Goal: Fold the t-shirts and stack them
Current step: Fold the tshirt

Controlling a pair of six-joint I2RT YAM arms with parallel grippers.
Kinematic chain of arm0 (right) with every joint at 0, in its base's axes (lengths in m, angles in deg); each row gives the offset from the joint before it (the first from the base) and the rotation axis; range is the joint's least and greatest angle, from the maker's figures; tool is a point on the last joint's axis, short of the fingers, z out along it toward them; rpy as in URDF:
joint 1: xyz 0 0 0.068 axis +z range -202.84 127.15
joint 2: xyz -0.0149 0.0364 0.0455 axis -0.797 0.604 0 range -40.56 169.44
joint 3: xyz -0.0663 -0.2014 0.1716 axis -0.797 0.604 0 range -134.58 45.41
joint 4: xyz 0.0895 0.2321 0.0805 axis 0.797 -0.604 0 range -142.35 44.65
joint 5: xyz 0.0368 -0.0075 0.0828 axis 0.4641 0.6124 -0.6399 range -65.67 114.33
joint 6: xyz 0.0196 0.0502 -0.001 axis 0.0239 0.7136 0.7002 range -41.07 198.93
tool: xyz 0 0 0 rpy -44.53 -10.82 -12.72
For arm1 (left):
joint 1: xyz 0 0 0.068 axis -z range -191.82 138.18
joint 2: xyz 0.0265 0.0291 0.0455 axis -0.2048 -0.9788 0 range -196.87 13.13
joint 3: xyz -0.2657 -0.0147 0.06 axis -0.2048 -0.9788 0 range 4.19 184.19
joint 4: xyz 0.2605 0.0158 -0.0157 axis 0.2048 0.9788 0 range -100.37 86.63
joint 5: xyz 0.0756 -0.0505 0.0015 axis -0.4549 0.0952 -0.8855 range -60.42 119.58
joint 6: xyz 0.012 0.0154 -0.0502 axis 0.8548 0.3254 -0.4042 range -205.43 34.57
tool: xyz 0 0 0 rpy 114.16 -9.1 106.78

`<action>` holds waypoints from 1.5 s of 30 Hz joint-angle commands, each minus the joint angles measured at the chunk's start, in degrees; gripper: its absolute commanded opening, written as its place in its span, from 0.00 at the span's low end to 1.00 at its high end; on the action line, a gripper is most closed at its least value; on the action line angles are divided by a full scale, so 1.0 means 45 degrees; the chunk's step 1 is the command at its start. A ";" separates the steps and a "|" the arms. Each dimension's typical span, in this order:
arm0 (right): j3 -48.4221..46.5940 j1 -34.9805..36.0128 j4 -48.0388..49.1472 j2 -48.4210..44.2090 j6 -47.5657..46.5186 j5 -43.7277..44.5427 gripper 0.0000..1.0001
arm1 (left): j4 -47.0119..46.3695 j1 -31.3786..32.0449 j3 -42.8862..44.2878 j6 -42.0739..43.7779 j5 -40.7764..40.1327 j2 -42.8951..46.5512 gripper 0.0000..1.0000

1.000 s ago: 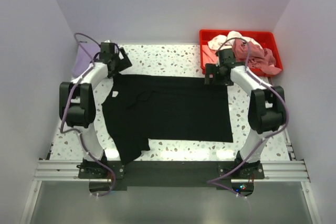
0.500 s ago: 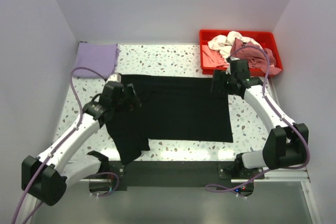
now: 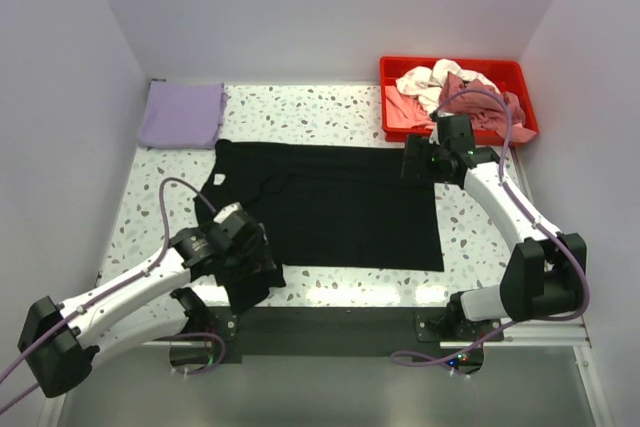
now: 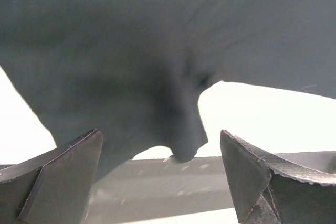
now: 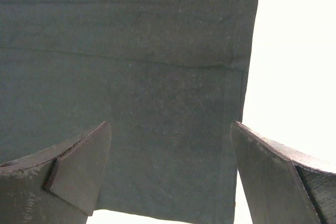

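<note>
The large black t-shirt (image 3: 340, 207) lies spread flat on the table, with one sleeve (image 3: 245, 287) reaching the near edge. My left gripper (image 3: 260, 269) is open and empty just above that sleeve; in the left wrist view the sleeve cloth (image 4: 131, 56) lies between and beyond the open fingers (image 4: 160, 137). My right gripper (image 3: 414, 163) is open and empty over the shirt's far right corner; the hem corner (image 5: 173, 66) shows between its fingers (image 5: 170, 127). A folded lavender shirt (image 3: 182, 114) lies at the far left. Pink, white and dusty-rose shirts (image 3: 450, 92) are piled in a tray.
The red plastic tray (image 3: 515, 72) stands at the far right corner of the speckled table (image 3: 320, 107). White walls close in the left, back and right. A metal rail (image 3: 330, 325) runs along the near edge, seen under the sleeve in the left wrist view (image 4: 173, 187).
My left arm has swung from the shirt's far left corner down to the near left sleeve. My right gripper shifted slightly right at the far right corner, then held still.
</note>
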 commanded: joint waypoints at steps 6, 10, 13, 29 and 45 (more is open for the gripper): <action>-0.0133 -0.0025 -0.0299 0.0661 -0.0096 -0.0007 0.99 | 0.2281 0.2345 -0.0300 -0.3688 -0.0680 -0.0236 0.88; -0.0172 -0.0025 -0.0358 0.0780 -0.0193 0.0246 0.99 | 0.2377 0.2582 -0.0243 -0.3690 -0.0405 -0.0821 0.82; -0.0133 -0.0045 -0.0319 0.0760 -0.0291 0.0363 0.99 | 0.2515 0.2640 -0.0183 -0.3631 -0.0737 -0.1193 0.69; 0.0023 -0.0025 -0.0319 0.0780 -0.0369 0.0481 0.99 | -0.0023 0.2660 -0.1217 -0.2167 -0.0016 -0.1935 0.54; 0.0082 -0.0045 -0.0319 0.0780 -0.0408 0.0657 0.99 | -0.0513 0.2640 -0.1355 -0.1893 -0.0308 -0.4278 0.22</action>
